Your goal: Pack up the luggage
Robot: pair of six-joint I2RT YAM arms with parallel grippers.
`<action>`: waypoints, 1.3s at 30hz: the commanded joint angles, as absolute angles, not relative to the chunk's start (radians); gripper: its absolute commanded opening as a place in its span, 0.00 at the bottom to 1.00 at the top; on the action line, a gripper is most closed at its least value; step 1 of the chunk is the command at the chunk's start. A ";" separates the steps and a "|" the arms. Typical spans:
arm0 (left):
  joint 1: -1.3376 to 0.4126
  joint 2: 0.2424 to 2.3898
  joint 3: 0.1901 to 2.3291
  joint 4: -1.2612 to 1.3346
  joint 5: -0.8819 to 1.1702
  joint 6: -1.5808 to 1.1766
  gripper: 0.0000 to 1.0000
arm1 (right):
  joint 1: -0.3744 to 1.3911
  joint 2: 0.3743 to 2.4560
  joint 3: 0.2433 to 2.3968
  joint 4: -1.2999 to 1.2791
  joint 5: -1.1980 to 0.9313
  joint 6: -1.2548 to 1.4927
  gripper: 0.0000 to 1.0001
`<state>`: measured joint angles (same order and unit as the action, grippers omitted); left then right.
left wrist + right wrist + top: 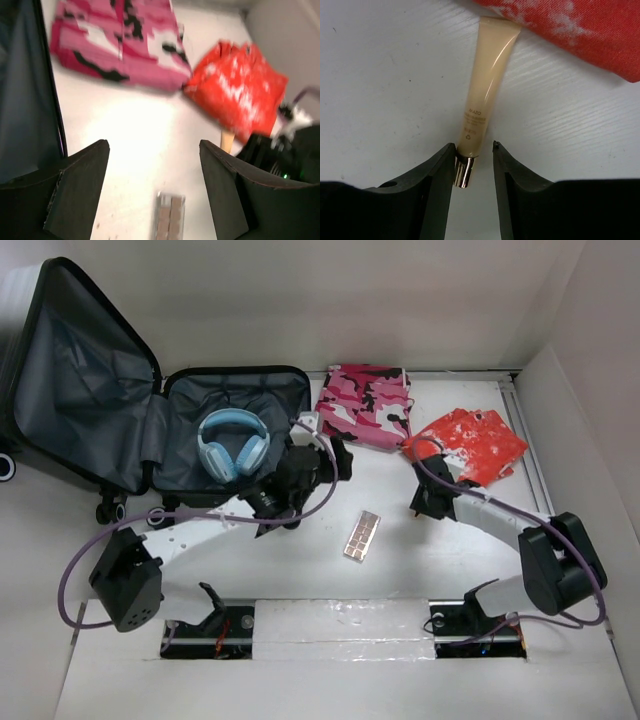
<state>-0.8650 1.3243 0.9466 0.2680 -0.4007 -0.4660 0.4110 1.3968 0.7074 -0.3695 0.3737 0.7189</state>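
We saw a robotics lab: a white worktop (330, 575) boxed by plain white walls (590, 420), left arm (200, 530) and right arm (490, 510) bolted at its near edge, trailing purple cables (66, 575).

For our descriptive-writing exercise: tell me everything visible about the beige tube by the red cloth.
The tube is a slim, glossy beige squeeze tube, seemingly plastic, with small dark print and a gold cap. It lies flat on the white table, its far end meeting the red cloth. Its cap end sits between the right gripper's open fingers.
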 commanded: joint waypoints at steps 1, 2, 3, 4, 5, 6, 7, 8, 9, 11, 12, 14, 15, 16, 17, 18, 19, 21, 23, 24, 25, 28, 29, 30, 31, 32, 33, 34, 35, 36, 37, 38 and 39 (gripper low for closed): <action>-0.870 1.266 0.853 0.339 -0.293 -0.502 0.69 | 0.397 1.408 0.750 -0.373 0.333 0.758 0.42; -0.870 1.250 0.835 0.339 -0.279 -0.502 0.69 | 0.397 1.408 0.750 -0.373 0.333 0.758 0.42; -0.870 1.232 0.803 0.339 -0.279 -0.502 0.69 | 0.397 1.408 0.750 -0.373 0.324 0.768 0.42; -0.870 1.200 0.787 0.348 -0.279 -0.502 0.69 | 0.397 1.417 0.750 -0.382 0.324 0.769 0.42; -0.870 1.186 0.773 0.348 -0.279 -0.502 0.69 | 0.406 1.417 0.761 -0.382 0.315 0.778 0.42; -0.870 1.174 0.764 0.348 -0.279 -0.502 0.69 | 0.407 1.428 0.761 -0.382 0.296 0.778 0.42; -0.870 1.152 0.755 0.348 -0.279 -0.502 0.69 | 0.407 1.428 0.770 -0.373 0.285 0.778 0.40; -0.870 1.152 0.741 0.348 -0.267 -0.492 0.69 | 0.416 1.439 0.770 -0.373 0.285 0.778 0.40; -0.870 1.137 0.741 0.348 -0.243 -0.492 0.69 | 0.416 1.453 0.782 -0.373 0.285 0.787 0.40; -0.870 1.127 0.716 0.339 -0.223 -0.483 0.69 | 0.426 1.474 0.798 -0.382 0.285 0.787 0.21; -0.870 1.118 0.716 0.339 -0.207 -0.483 0.69 | 0.426 1.474 0.810 -0.382 0.285 0.787 0.14; -0.870 1.109 0.693 0.339 -0.154 -0.472 0.68 | 0.426 1.483 0.824 -0.382 0.285 0.787 0.07; -0.870 1.100 0.693 0.339 -0.131 -0.472 0.68 | 0.426 1.483 0.824 -0.382 0.285 0.787 0.07; -0.870 1.100 0.681 0.339 -0.082 -0.472 0.68 | 0.437 1.470 0.840 -0.399 0.320 0.787 0.07; -0.882 1.089 0.667 0.339 -0.081 -0.462 0.68 | 0.448 1.457 0.877 -0.413 0.337 0.776 0.07; -0.914 1.074 0.667 0.324 -0.081 -0.462 0.68 | 0.457 1.424 0.903 -0.428 0.354 0.776 0.07; -0.940 1.065 0.658 0.324 -0.100 -0.450 0.68 | 0.468 1.405 0.929 -0.428 0.370 0.732 0.07; -1.033 1.031 0.646 0.299 -0.191 -0.449 0.68 | 0.486 1.381 1.026 -0.382 0.315 0.703 0.10; -1.093 0.996 0.634 0.281 -0.315 -0.449 0.68 | 0.509 1.422 1.125 -0.357 0.202 0.599 0.13; -1.129 0.945 0.605 0.272 -0.348 -0.469 0.68 | 0.518 1.457 1.252 -0.357 0.166 0.569 0.13; -1.129 0.915 0.591 0.272 -0.365 -0.503 0.68 | 0.528 1.545 1.320 -0.357 0.135 0.542 0.13; -1.129 0.795 0.536 0.272 -0.365 -0.532 0.68 | 0.564 1.688 1.581 -0.368 -0.032 0.456 0.13; -1.129 0.770 0.526 0.272 -0.365 -0.546 0.68 | 0.575 1.777 1.639 -0.368 -0.066 0.446 0.11; -1.129 0.750 0.526 0.261 -0.365 -0.555 0.68 | 0.598 1.820 1.698 -0.368 -0.146 0.430 0.11; -1.129 0.720 0.516 0.249 -0.365 -0.555 0.68 | 0.610 1.863 1.817 -0.368 -0.184 0.430 0.10; -1.129 0.710 0.505 0.224 -0.376 -0.564 0.68 | 0.621 1.940 1.872 -0.377 -0.211 0.430 0.12; -1.129 0.710 0.505 0.215 -0.376 -0.565 0.68 | 0.633 1.975 1.925 -0.377 -0.234 0.430 0.18; -1.129 0.701 0.505 0.206 -0.385 -0.565 0.68 | 0.655 2.011 2.027 -0.394 -0.279 0.430 0.29; -1.129 0.701 0.496 0.193 -0.385 -0.575 0.68 | 0.655 2.044 2.077 -0.412 -0.279 0.430 0.38; -1.129 0.701 0.495 0.184 -0.385 -0.575 0.68 | 0.667 2.095 2.118 -0.429 -0.279 0.430 0.54; -1.129 0.713 0.495 0.184 -0.385 -0.575 0.68 | 0.667 2.112 2.152 -0.445 -0.279 0.430 0.61; -1.129 0.730 0.495 0.184 -0.373 -0.575 0.68 | 0.655 2.121 2.183 -0.445 -0.294 0.430 0.65; -1.129 0.744 0.495 0.193 -0.364 -0.575 0.68 | 0.644 2.121 2.183 -0.445 -0.304 0.430 0.71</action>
